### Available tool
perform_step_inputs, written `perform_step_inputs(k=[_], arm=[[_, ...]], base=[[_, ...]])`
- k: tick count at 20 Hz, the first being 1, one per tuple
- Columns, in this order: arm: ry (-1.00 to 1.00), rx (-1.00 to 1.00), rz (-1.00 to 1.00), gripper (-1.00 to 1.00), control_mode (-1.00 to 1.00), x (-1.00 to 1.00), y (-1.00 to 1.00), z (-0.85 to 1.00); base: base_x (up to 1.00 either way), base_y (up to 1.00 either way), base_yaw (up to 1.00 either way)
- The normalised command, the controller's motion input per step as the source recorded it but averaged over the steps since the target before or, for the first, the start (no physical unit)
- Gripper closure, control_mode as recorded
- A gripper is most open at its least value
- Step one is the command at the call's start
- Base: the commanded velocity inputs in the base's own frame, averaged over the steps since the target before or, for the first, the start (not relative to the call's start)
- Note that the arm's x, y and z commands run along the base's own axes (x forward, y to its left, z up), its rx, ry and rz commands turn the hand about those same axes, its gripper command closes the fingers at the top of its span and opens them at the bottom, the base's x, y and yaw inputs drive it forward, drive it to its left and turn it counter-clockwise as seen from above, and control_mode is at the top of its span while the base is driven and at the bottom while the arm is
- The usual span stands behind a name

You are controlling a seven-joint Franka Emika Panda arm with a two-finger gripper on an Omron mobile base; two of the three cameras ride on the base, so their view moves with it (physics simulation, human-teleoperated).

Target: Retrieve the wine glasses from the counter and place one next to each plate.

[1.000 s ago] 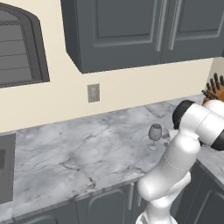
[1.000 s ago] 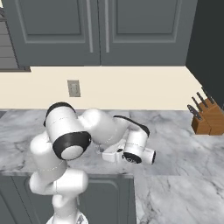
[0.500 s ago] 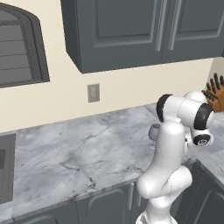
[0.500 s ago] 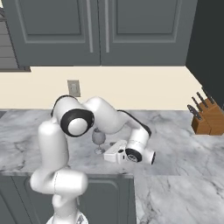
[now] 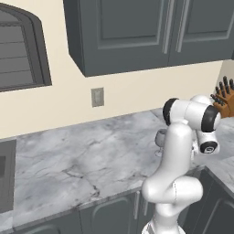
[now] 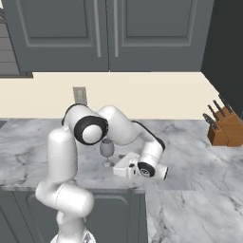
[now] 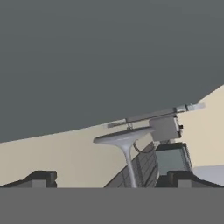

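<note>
Smoky-grey wine glass (image 6: 107, 150) stands upright near the marble counter's (image 6: 190, 156) front edge, just beside our released, wide-spread gripper (image 6: 119, 169); its stem (image 7: 129, 168) stands just off our fingertips (image 7: 41, 178), so we judge closing in comes next

Counter (image 5: 82, 160): white marble, grey veining. Wine glass (image 6: 107, 149): smoky grey, translucent. Upper cabinets (image 5: 137, 32): dark grey. Wall (image 5: 64, 107): cream; outlet plate (image 5: 97, 97) grey. Knife block (image 6: 225, 132), far right: brown wood, dark handles. Arm (image 5: 176, 183): white, dark joints.
</note>
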Motion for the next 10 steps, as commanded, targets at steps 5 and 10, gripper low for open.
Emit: perform_step_inputs(k=[5, 10], arm=[[0.01, 0.00, 0.00, -1.00, -1.00, 0.13, 0.16, 0.06], [0.00, 0.00, 0.00, -1.00, -1.00, 0.03, 0.09, 0.02]], base=[[0.00, 0.00, 0.00], [0.00, 0.00, 0.00]])
